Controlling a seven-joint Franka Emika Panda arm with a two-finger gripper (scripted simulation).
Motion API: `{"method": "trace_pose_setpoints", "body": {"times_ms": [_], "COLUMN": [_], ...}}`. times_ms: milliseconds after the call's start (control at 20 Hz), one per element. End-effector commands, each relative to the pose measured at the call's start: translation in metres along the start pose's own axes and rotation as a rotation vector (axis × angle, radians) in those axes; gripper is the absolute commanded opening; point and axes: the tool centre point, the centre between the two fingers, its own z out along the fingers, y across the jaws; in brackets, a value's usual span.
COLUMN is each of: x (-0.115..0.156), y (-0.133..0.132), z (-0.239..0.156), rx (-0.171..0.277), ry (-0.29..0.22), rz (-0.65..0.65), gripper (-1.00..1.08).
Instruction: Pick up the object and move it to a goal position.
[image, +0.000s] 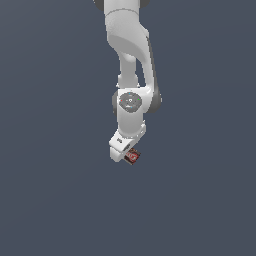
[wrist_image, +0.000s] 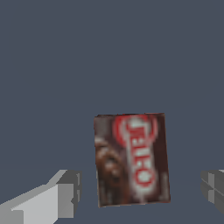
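Closest to the wrist camera, two grey fingers of the pincer (wrist_image: 140, 192) enter the picture from opposite sides: one broad and light grey finger (wrist_image: 48, 199), the other only a small dark grey tip (wrist_image: 213, 188). The fingers stand spread, with open surface visible between each of them and the box. The pincer is therefore open and grips nothing.

Between the fingers lies the box (wrist_image: 131, 159), a flat rectangular item with its printed face turned up to the camera. The face is dark brown on one half and carries a red-and-white label with an oval and white lettering on the other. The box sits slightly skewed relative to the finger line. It touches neither finger in this view; it lies somewhat nearer the light grey finger.

Beyond the box, the worktop (wrist_image: 109, 52) is a uniform blue-grey plane with no markings.

From the exterior view, the white arm (image: 131, 75) descends from the top edge, with a round joint (image: 130, 101) facing the camera. The pincer (image: 125, 152) points down at its lower end. The box (image: 133, 156) shows as a small dark red patch just beside the pincer, on the exterior view's right of it. The worktop (image: 50, 200) fills the remainder.
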Motion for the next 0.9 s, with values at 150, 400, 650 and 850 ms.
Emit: {"method": "trace_pose_setpoints", "body": {"times_ms": [150, 400, 650, 850], "x": [0.0, -0.001, -0.001, -0.001], "y": [-0.001, -0.001, -0.001, -0.002], "z": [0.005, 0.007, 0.022, 0.042], "rx": [0.003, 0.003, 0.003, 0.003], "ry": [0.0, 0.0, 0.0, 0.0], "rz": [-0.041, -0.039, -0.04, -0.043], "gripper": [1.0, 1.0, 1.0, 1.0]}}
